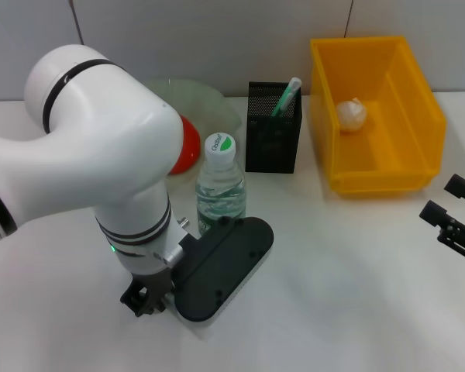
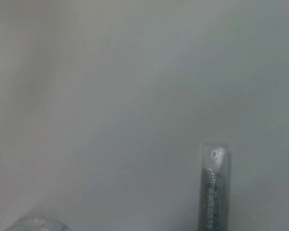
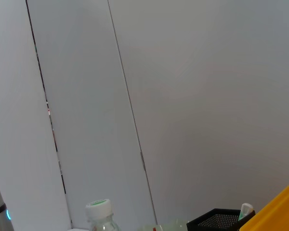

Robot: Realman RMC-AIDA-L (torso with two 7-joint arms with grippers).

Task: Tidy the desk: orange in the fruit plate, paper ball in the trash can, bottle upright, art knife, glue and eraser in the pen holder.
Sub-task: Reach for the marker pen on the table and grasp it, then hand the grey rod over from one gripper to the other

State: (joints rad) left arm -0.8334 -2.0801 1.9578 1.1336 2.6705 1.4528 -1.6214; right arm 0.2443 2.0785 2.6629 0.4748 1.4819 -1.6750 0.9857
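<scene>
Head view: left gripper is down at the desk in front of the upright bottle; its grip cannot be told. Right gripper is parked open, well apart.

Left wrist view: mostly bare desk shows, close up, with a clear stick-like object at the bottom; no eraser is visible.

Right wrist view: bottle cap and pen holder lie far off.

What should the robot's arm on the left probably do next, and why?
Probably close and lift: the left gripper is down at the table in front of the upright bottle, whatever it reaches for hidden beneath it. Orange and paper ball are already placed.
</scene>
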